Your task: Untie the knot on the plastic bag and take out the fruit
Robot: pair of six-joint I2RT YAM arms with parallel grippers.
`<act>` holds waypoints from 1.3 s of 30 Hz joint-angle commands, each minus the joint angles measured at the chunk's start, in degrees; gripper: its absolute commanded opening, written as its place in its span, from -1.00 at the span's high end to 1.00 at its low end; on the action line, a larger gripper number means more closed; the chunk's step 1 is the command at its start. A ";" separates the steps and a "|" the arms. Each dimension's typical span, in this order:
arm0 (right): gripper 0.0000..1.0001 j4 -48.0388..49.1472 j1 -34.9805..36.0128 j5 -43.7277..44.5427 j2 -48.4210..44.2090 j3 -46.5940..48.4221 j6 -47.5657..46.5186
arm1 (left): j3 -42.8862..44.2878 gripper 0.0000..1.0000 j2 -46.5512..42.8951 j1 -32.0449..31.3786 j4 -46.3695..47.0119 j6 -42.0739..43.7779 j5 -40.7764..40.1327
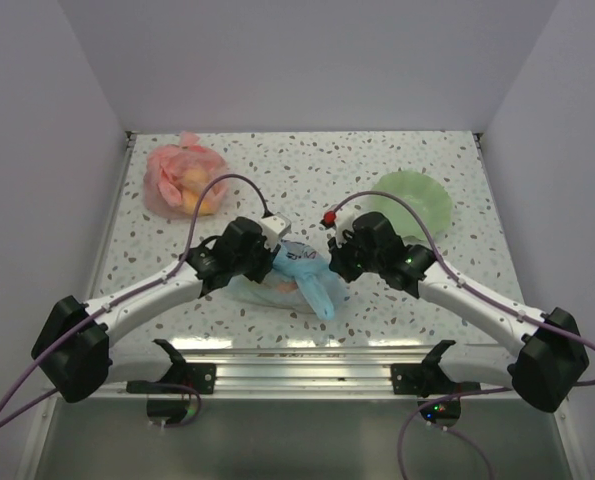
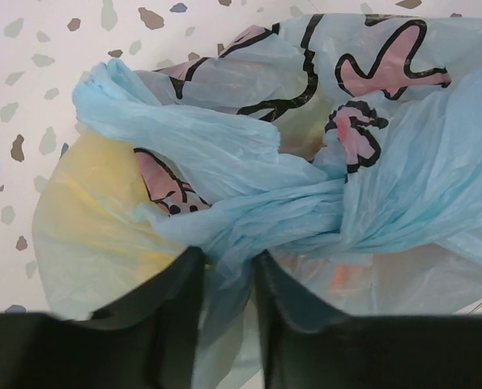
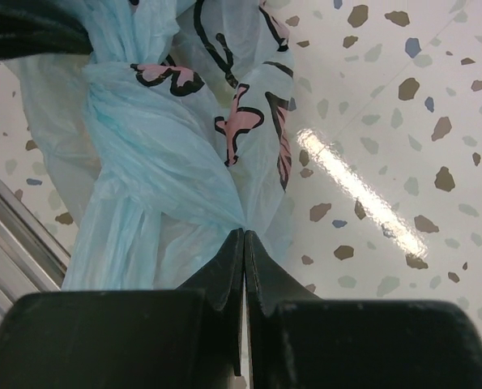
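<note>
Light-blue plastic bag point(image 1: 302, 278) lies at the middle of the bench point(image 1: 477, 170), close to the near edge, with both arms bent in over it. On its left side the left claw point(image 2: 228, 263) has its jaws a narrow way apart, clamped on a twisted strand of film running down from the knot point(image 2: 305, 212). On its right side the right claw point(image 3: 245, 235) has its fingers pressed together, and a fold of the bag looks nipped at the very tips.

From where I stand, the danger is in the pull. The knot is tight and not yet undone. If the two claws draw straight apart, I'd expect it to cinch harder. The film is thin enough that it could stretch or tear at a pinch. The right claw's hold is so slight that the fold could slip out. The whole bag is light, so it could simply be dragged toward the near edge.

As for containers, the pink bag point(image 1: 182, 180) by the far left corner holds orange-yellow pieces. The blue one holds the fruit point(image 2: 103, 219), a yellow shape showing through the film. The green bowl point(image 1: 414, 200) toward the far right shows nothing inside.
</note>
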 commanded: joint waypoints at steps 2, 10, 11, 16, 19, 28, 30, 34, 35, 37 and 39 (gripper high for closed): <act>1.00 -1.56 0.21 -4.32 0.46 4.81 -2.72 | 1.15 0.54 -0.99 -0.10 0.55 2.07 1.47; -0.07 -7.54 0.21 -13.20 4.06 14.81 -10.71 | 0.36 0.93 -5.82 -0.10 1.17 4.80 5.25; -0.12 -7.89 0.21 -13.73 4.76 15.70 -11.07 | 0.18 0.93 -6.44 -0.01 1.34 4.71 5.43; -0.25 -8.24 0.30 -18.11 10.38 19.31 -12.30 | -0.52 1.00 -7.94 -0.01 2.66 4.80 6.22; -0.25 -7.19 0.73 -20.93 12.58 19.05 -11.95 | -0.17 1.00 -8.11 -0.01 2.75 4.80 6.40; -0.16 -6.66 1.09 -27.18 14.00 17.03 -11.25 | 0.36 1.00 -8.11 0.08 3.54 3.74 5.43; -0.14 -7.19 1.09 -28.23 13.56 16.85 -11.33 | 0.45 1.00 -7.68 0.17 3.63 2.95 4.64; -0.13 -8.16 1.26 -28.15 13.73 16.24 -11.86 | 0.71 1.00 -7.41 0.17 4.24 1.72 4.46; -0.13 -7.98 1.35 -27.80 13.82 16.06 -11.95 | 0.80 1.00 -7.41 0.08 4.42 1.63 4.64; 0.00 -7.89 1.35 -27.10 13.99 15.54 -12.04 | 0.97 1.00 -7.41 0.17 4.51 1.20 4.64; 0.20 -7.46 1.35 -26.57 13.91 15.27 -12.04 | 0.89 1.00 -7.32 0.17 4.25 1.02 4.11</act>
